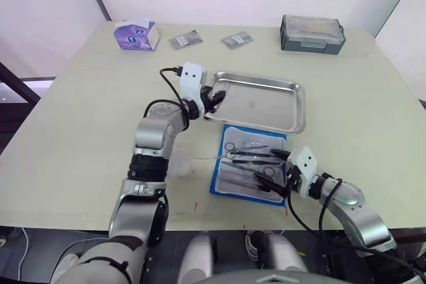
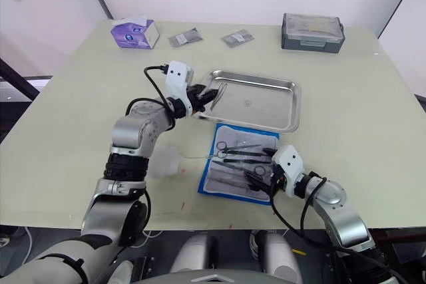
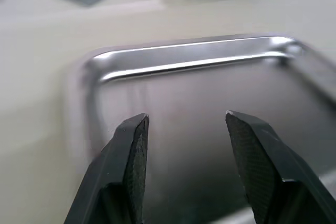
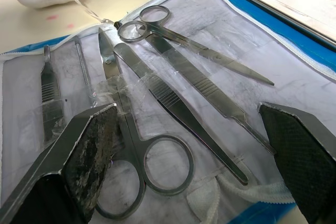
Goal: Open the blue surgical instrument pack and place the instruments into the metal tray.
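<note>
right tool (image 4: 189, 145) spread over instruments (image 4: 173, 87), pack's (image 1: 229, 187) lower end hidden

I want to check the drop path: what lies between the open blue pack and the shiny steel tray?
Only a narrow strip of bare table: in the left eye view the open blue surgical instrument pack lies just short of the shiny steel tray's rim.

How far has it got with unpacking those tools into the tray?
The blue pack already lies open beside the metal tray. Most of the tools sit in its pockets, and one pair of tweezers shows at the tray's left end. The right gripper is open over them; the left gripper is open above the tray.
</note>
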